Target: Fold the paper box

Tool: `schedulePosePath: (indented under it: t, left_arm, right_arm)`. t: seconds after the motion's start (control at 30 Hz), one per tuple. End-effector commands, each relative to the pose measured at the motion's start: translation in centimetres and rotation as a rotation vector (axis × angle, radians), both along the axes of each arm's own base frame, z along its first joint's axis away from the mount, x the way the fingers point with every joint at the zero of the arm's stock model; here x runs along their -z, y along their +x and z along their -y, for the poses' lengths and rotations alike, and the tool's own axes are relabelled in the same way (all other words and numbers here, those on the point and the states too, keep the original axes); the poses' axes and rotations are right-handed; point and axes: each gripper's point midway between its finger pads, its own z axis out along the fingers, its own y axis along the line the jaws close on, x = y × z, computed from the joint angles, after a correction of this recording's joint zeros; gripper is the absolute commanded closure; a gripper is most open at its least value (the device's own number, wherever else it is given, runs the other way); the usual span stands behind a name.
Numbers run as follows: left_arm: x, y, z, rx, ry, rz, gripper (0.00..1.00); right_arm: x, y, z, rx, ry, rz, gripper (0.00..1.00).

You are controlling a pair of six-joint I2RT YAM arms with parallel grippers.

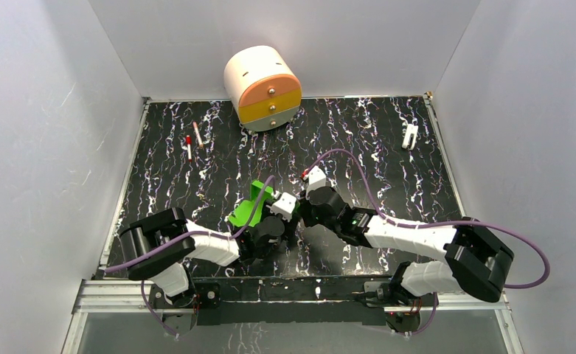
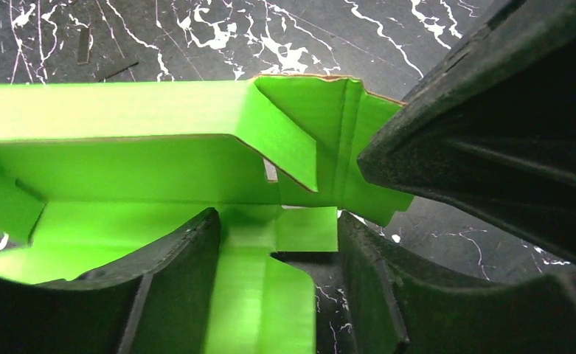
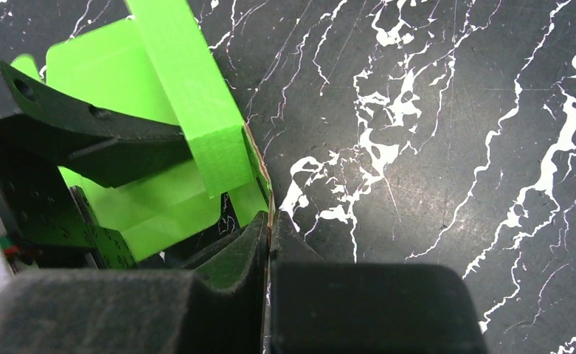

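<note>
Nearest my end, the left gripper (image 2: 277, 218) has its jaws apart, straddling a narrow flap of the paper box (image 2: 122, 110). The card lies against one finger with a gap at the other, so nothing is pinched there yet. The right gripper (image 3: 268, 225) is clenched tight on a thin edge of the green card, at a corner beside an upright wall. In the left wrist view its black fingers butt in at the right end of the sheet. The box sits mid-way across the black marbled table (image 1: 388, 155), mostly to the left of both grippers, with only its right end reaching them. It is part-formed: one long wall stands up, a corner tab is folded inward, and other flaps lie flat or hang loose. I judge this as mid-fold, working the end corner, with the right steadying the sheet and the left lined up on the flap. Next move, I reckon: pinch the left on that flap, swing it up against the standing wall and tuck the tab in, right holding so the card doesn't slide. Go light, because thin card creases easily. I can't tell if the far flaps are locked. Further back and well apart are two pens (image 1: 193, 141) at left and a small white clip (image 1: 410, 136) at right. The cream round drawer unit (image 1: 262, 87) sits at the back wall, not involved.
</note>
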Motion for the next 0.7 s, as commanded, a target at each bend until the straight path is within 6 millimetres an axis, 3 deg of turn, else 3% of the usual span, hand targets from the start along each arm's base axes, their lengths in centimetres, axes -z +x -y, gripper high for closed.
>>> schedulePosePath:
  t: [0.0,0.2,0.47,0.67]
  left_arm:
    - [-1.4,1.1,-1.0,-0.091,0.003,0.062,0.48]
    - [-2.6,1.5,-1.8,-0.161,-0.043,0.076,0.65]
    - [-3.4,0.9,-1.2,-0.136,-0.137,0.033,0.69]
    - [-2.1,1.3,-2.0,-0.182,-0.139,-0.020,0.70]
  right_arm:
    - [-3.5,0.6,-1.3,0.003,0.089,0.049,1.00]
    - [-3.1,0.3,-1.2,-0.013,0.084,0.050,1.00]
    - [-2.7,0.1,-1.3,-0.049,0.075,0.068,1.00]
    - [-2.7,0.0,-1.5,-0.075,0.080,0.081,1.00]
